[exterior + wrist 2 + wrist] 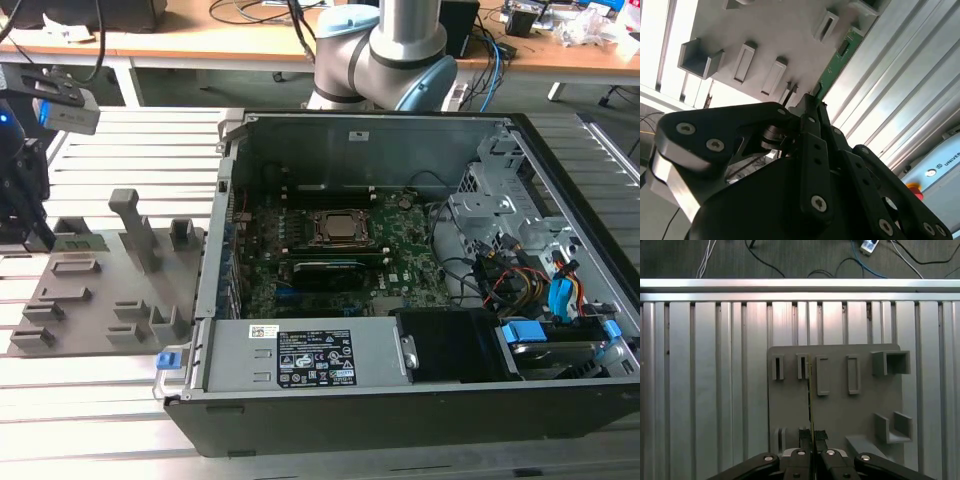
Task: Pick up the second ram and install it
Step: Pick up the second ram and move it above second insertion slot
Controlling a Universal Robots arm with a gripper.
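The second ram (810,390) is a thin green stick held on edge above a grey fixture plate (840,420) with small upright slots. In the second wrist view the second ram (839,59) runs away from the fingertips along the plate's edge. My gripper (812,436) sits over one end of it with a black finger pressed against each face, shut on the stick. In the exterior view my gripper (40,232) is at the far left over the fixture plate (100,290), with the green second ram (82,243) beside it.
An open computer case (560,400) lies to the exterior view's right of the fixture, with the green motherboard (410,262), CPU socket (340,228) and black memory slots (325,190) inside. Cables and drive bays fill its right side. The arm's base (390,50) stands behind the case. Everything rests on a ribbed aluminium table (705,390).
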